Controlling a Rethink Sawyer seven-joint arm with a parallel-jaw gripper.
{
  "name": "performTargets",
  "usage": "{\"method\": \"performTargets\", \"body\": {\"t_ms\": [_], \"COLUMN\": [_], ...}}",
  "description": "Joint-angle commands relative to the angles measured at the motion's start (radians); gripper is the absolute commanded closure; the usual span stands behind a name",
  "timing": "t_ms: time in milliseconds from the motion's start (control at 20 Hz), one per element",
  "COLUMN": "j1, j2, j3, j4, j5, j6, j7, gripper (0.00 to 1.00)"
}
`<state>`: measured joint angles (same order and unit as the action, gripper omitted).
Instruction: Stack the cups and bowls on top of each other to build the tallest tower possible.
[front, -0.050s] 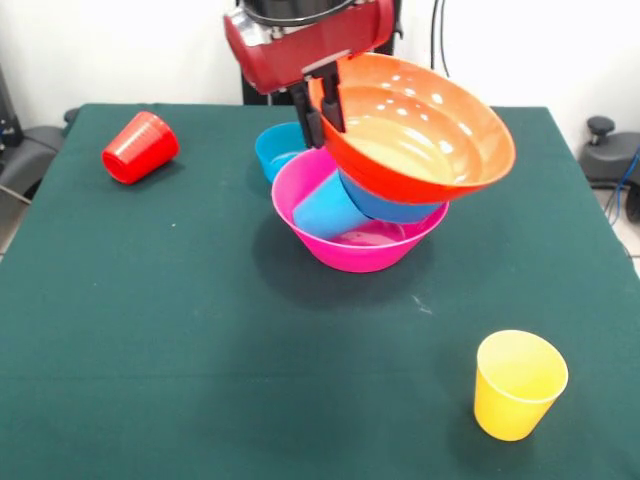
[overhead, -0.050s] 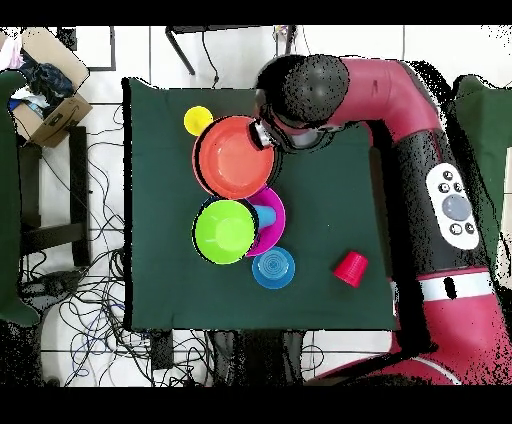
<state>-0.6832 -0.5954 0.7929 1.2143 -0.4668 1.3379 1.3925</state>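
Tool (front, -0.050s: 322, 108) — orange bowl (front, -0.050s: 420, 130) gripped, tilted

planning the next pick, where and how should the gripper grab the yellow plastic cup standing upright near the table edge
Probably from straight above the yellow plastic cup: it stands upright, mouth open upward, with clear table around it. Put one finger inside and one outside the rim, pinching the thin wall.

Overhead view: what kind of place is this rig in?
Probably a robotics lab or test cell, not a home. A green-covered table stands on a tiled floor strewn with loose cables, a cardboard box of odds sits beside it, and the red and black arm reaches over the table.
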Motion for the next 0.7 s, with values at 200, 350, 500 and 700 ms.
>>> {"method": "performTargets", "body": {"t_ms": [200, 350, 500, 700], "j1": [0.027, 0.015, -0.013, -0.068], "j2": [-0.023, -0.033, -0.048, -0.066], "j3": [0.015, 0.024, 0.038, 0.064], "j4": [0.071, 0.096, 0.159, 0.271], "j5": [0.023, 0.031, 0.034, 0.034], "j6": [0.054, 0.057, 0.009, -0.077], "j7": [-0.153, -0.177, -0.186, -0.195], "gripper": [1.0, 1.0, 1.0, 1.0]}}
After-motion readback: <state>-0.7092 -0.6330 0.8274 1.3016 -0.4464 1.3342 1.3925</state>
